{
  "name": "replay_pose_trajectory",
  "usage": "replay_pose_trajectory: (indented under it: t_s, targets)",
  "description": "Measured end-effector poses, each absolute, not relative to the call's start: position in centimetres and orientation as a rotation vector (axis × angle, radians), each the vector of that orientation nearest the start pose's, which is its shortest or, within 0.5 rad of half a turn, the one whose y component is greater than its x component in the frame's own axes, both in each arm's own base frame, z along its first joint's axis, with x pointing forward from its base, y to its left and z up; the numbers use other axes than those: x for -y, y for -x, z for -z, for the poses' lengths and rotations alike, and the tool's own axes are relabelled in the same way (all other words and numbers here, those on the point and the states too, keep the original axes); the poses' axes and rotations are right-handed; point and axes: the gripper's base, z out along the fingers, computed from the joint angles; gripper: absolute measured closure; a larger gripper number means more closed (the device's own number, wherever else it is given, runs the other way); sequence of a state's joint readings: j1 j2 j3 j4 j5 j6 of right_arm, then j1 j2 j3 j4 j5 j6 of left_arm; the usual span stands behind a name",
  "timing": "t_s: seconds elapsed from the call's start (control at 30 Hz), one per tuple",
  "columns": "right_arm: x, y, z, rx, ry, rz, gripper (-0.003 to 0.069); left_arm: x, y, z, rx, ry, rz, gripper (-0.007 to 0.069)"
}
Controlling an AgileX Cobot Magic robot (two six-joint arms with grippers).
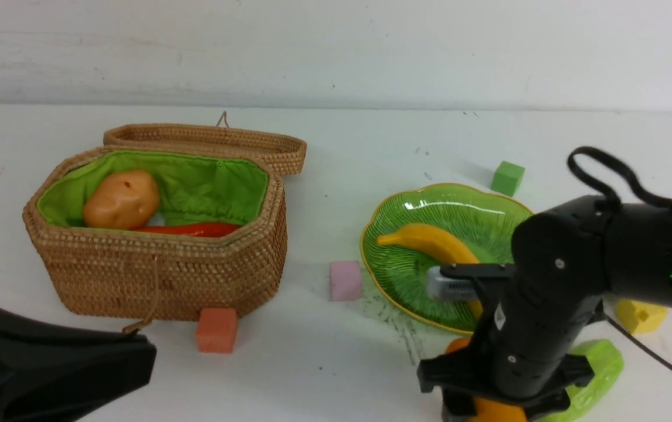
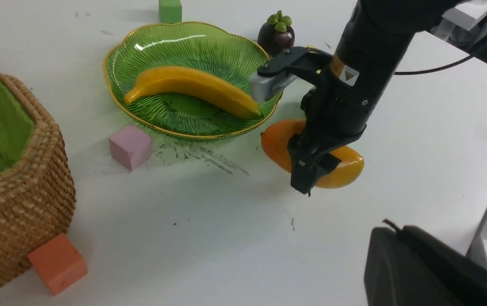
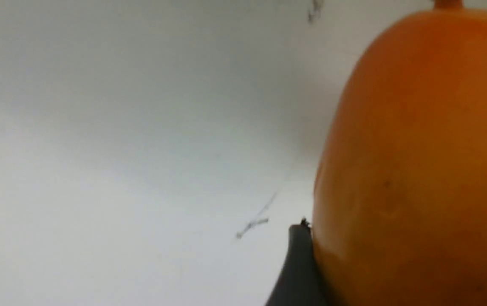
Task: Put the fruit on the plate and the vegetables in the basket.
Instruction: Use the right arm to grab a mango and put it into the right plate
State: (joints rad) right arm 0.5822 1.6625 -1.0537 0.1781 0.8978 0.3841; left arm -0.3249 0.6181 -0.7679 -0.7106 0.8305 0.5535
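Note:
The orange-yellow mango [image 2: 277,140] is held just in front of the green plate [image 1: 430,205]. My right gripper [image 2: 315,170] holds it from above, and a dark finger [image 3: 296,267] presses against the mango [image 3: 417,170]. The yellow banana [image 1: 430,240] lies across the plate. A dark purple mangosteen [image 2: 276,36] stands to the right of the plate, hidden by the arm in the front view. In the wicker basket [image 1: 160,275] rest the tan potato [image 1: 120,199] and the red carrot-like piece [image 1: 195,228]. My left gripper [image 1: 151,357] hangs shut and empty in front of the basket.
Foam cubes are scattered about: pink [image 1: 345,280] between basket and plate, orange [image 1: 216,330] against the basket's front, green [image 1: 508,177] behind the plate, yellow [image 1: 641,316] at the right. A glossy light-green piece [image 1: 597,375] lies beside the right arm. The basket lid [image 1: 207,140] lies open behind.

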Motion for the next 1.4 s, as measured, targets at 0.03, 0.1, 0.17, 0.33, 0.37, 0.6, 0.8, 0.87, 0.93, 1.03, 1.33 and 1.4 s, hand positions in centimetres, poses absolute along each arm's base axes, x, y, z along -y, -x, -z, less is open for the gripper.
replay_pose_trajectory:
  t_s: [0.03,0.1,0.17,0.33,0.37,0.6,0.8,0.87,0.93,1.03,1.33,1.4]
  targets:
    - [-17.8,-24.7,-21.1,-3.050,0.154,-0.324,0.0134,7.4,-8.3,-36.3,-1.919,-0.666,0.694,0.0638]
    - [-17.5,-23.9,-23.4,-3.008,0.179,-0.380,0.0134,7.4,-8.4,-36.4,-1.911,-0.658,0.690,0.0638]
    - [-17.4,-23.6,-25.3,-2.956,0.197,-0.414,0.0134,7.4,-8.5,-36.5,-1.905,-0.650,0.687,0.0638]
    - [-15.8,-26.8,-30.4,-2.677,0.187,-0.395,0.0134,7.2,-8.7,-36.8,-1.871,-0.615,0.670,0.0638]
    - [-15.3,-27.7,-30.6,-2.646,0.173,-0.379,0.0134,7.2,-8.8,-36.8,-1.867,-0.610,0.668,0.0638]
    - [-12.5,-34.0,-28.3,-2.552,0.097,-0.276,0.0134,7.0,-9.3,-37.4,-1.809,-0.549,0.641,0.0637]
    - [-12.0,-36.5,-24.0,-2.603,0.174,-0.192,0.0134,7.0,-9.3,-37.5,-1.797,-0.536,0.639,0.0635]
    - [-12.0,-36.9,-23.2,-2.607,0.190,-0.173,0.0134,7.0,-9.3,-37.5,-1.797,-0.536,0.639,0.0636]
    - [-12.1,-37.1,-22.7,-2.611,0.197,-0.164,0.0114,7.0,-9.3,-37.5,-1.797,-0.536,0.639,0.0636]
    - [-12.1,-37.1,-22.6,-2.613,0.203,-0.159,0.0030,7.0,-9.3,-37.5,-1.797,-0.535,0.640,0.0634]
    - [-11.6,-35.3,-26.0,-2.611,0.176,-0.184,0.0052,7.0,-9.2,-37.4,-1.811,-0.550,0.647,0.0634]
    - [-11.3,-34.2,-27.4,-2.627,0.157,-0.202,0.0109,7.0,-9.2,-37.4,-1.812,-0.551,0.648,0.0633]
